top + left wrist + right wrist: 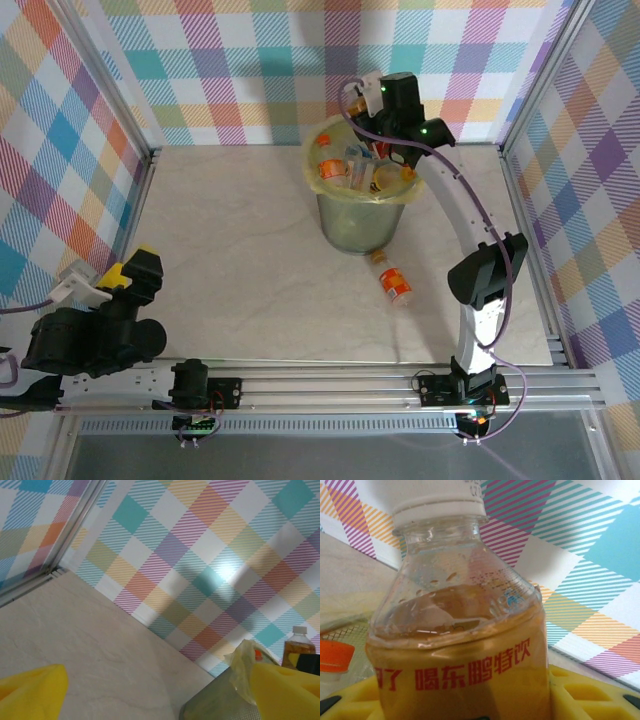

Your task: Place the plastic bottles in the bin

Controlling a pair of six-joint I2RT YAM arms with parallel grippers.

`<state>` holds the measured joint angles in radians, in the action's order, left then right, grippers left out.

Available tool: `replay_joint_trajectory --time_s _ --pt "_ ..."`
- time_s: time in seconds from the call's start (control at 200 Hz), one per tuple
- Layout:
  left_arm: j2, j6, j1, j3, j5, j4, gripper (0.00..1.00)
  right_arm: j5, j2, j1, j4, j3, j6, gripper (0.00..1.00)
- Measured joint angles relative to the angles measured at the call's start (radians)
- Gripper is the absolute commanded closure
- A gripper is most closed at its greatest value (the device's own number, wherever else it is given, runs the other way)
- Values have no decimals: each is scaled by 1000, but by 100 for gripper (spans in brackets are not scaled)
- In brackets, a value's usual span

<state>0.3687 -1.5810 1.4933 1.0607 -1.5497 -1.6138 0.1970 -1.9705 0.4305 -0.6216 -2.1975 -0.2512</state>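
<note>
Right gripper [392, 155] is pinching the yellow-labelled bottle [460, 630] upright, jaws narrow, over the bin [350, 225] at far centre, left gripper [159, 680] is hanging wide open, empty, near left; bin is looking heaped, so a released bottle risks glancing off and joining the stray bottle [393, 281].

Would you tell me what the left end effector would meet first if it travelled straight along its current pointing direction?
Probably the plaid wall, since the left end effector points nearly level toward it; the bin sits just right of that line, though depth is unclear.
</note>
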Motion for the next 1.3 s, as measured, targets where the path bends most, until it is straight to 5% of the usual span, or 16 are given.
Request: replay_joint_trajectory --time_s 0.66,1.02,1.3 --pt "76 192 18 -21 0 1 0 -64 -9 0 -47 -2 -68 13" --pt "69 266 8 -90 0 44 0 -118 -9 0 -60 -2 -39 11" --pt "96 235 -28 -117 0 50 0 -139 -9 0 -91 -2 -20 28"
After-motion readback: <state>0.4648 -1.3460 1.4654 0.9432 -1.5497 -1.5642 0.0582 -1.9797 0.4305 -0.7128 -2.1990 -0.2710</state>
